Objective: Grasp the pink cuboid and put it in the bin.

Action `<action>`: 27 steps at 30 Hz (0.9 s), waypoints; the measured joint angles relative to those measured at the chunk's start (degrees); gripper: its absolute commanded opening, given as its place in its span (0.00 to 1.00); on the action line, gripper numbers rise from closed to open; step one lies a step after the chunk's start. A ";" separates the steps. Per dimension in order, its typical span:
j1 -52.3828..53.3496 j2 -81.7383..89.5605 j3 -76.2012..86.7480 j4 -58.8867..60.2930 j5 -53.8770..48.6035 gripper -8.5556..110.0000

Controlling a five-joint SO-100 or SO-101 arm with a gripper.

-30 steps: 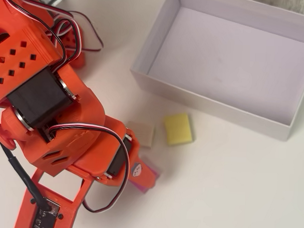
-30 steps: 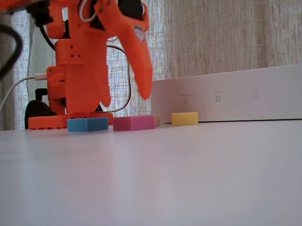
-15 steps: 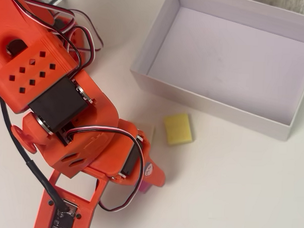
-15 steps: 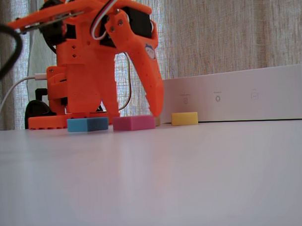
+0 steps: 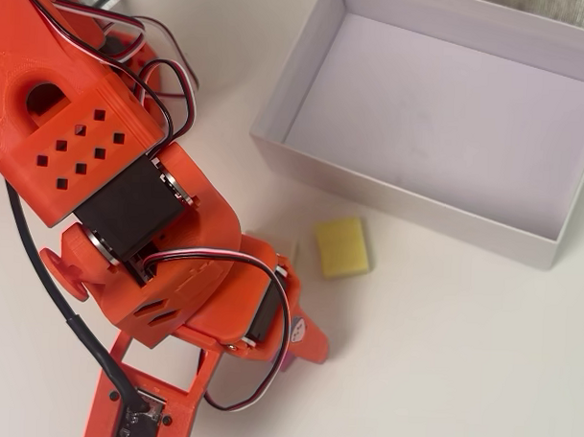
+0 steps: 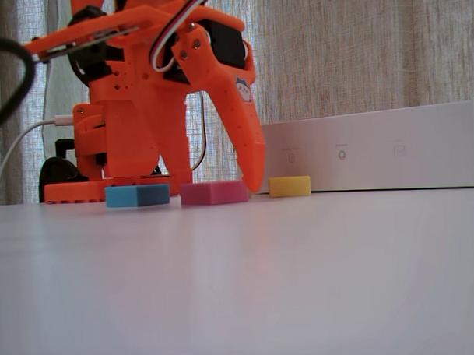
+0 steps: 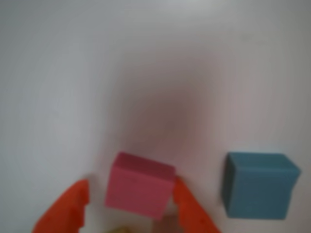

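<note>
The pink cuboid (image 7: 141,187) lies flat on the white table between the orange fingers of my gripper (image 7: 130,183). The gripper is open. The right finger (image 7: 190,208) touches the block's corner; the left finger (image 7: 65,208) stands a little apart from it. In the fixed view the pink cuboid (image 6: 214,193) rests on the table with one finger (image 6: 250,157) reaching down at its right end. The bin (image 5: 440,109) is an empty white box at the top right of the overhead view, also seen in the fixed view (image 6: 376,149). The arm hides the pink cuboid in the overhead view.
A blue block (image 7: 260,184) lies right of the pink one in the wrist view, and left of it in the fixed view (image 6: 137,196). A cream-yellow block (image 5: 343,247) lies between the arm and the bin, also in the fixed view (image 6: 289,186). The arm's base (image 6: 104,159) stands behind.
</note>
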 measured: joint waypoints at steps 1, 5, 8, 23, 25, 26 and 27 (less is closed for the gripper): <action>0.00 0.00 0.00 0.00 0.00 0.18; -0.09 0.00 0.00 0.97 0.00 0.03; -0.35 0.00 0.09 1.49 0.00 0.00; -3.52 12.83 -7.91 4.92 0.00 0.00; -6.24 17.49 -11.78 5.19 0.00 0.00; -7.91 19.86 -13.62 5.27 0.00 0.00; -9.93 22.32 -15.12 5.27 0.00 0.00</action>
